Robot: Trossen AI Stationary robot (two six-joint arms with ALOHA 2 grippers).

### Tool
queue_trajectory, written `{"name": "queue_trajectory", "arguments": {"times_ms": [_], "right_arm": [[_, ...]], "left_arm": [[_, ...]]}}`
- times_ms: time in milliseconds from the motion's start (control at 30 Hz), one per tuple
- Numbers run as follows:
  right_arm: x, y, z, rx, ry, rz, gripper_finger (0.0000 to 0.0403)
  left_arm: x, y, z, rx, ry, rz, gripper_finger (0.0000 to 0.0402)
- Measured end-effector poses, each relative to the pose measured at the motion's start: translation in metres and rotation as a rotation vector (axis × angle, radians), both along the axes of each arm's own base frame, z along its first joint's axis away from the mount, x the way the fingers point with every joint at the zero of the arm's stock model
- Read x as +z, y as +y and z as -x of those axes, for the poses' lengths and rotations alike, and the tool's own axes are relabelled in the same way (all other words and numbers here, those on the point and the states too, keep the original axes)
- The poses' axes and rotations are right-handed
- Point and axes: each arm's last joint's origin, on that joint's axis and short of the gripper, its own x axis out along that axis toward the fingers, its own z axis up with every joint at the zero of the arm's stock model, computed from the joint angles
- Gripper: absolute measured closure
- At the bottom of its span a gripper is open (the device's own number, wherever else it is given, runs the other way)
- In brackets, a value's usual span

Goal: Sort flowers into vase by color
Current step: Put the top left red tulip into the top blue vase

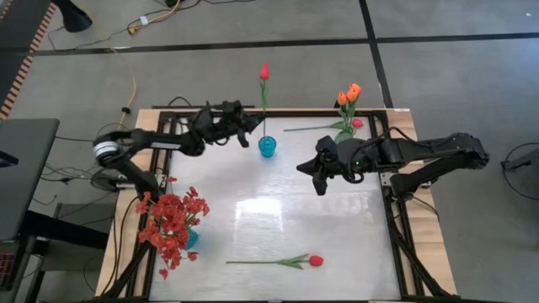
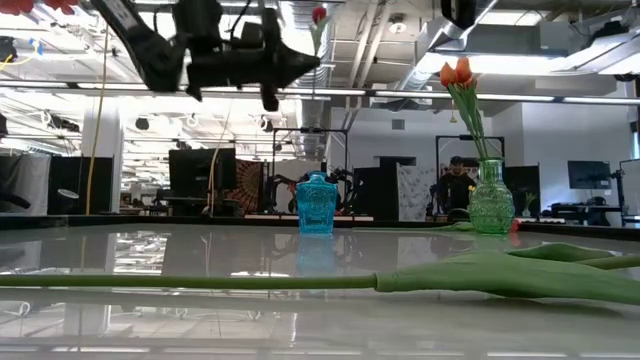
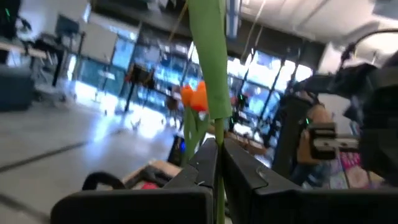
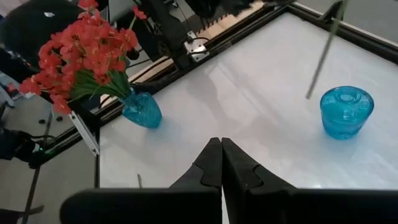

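My left gripper (image 1: 253, 128) is high over the table's far side, shut on a red tulip (image 1: 264, 72) with a thin green stem. The stem's lower end (image 4: 308, 95) hangs over a small blue vase (image 1: 267, 147), which has nothing in it. My right gripper (image 1: 308, 171) is shut and holds nothing, hovering right of that vase. Two orange tulips (image 1: 349, 93) stand in a green glass vase (image 2: 490, 203) at the far right. A red blossom spray (image 1: 173, 220) fills another blue vase (image 4: 142, 109) at the near left. My left gripper pinches the red tulip's stem (image 3: 218, 163) between its two fingers, some way below the bud (image 2: 319, 14). The fingers (image 2: 300, 62) come level from the table's left and lie across the stem. The tulip stands upright, lifted clear, with its lower stem hanging free.
One red-pink tulip (image 1: 315, 261) lies flat near the table's near edge, its stem (image 2: 250, 282) running leftward. Another tulip (image 1: 358, 123) lies beside the green vase at the far edge. The white tabletop (image 1: 278, 210) is bare in the middle.
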Motion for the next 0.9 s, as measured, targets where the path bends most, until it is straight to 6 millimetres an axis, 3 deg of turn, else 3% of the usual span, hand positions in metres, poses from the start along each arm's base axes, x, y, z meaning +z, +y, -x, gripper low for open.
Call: {"name": "queue_trajectory", "arguments": {"times_ms": [267, 633, 900], "right_arm": [[-0.002, 0.001, 0.001, 0.021, 0.025, 0.036, 0.0377], [-0.003, 0.0, 0.009, 0.056, 0.074, 0.039, 0.0377], [-0.003, 0.002, 0.009, 0.083, 0.077, 0.026, 0.0377]], "left_arm": [[-0.032, 0.017, -0.011, 0.056, -0.037, 0.027, 0.0401], [-0.031, 0.034, -0.009, 0.128, 0.002, -0.05, 0.0401], [-0.041, 0.035, -0.012, 0.135, 0.105, -0.035, 0.0401]]}}
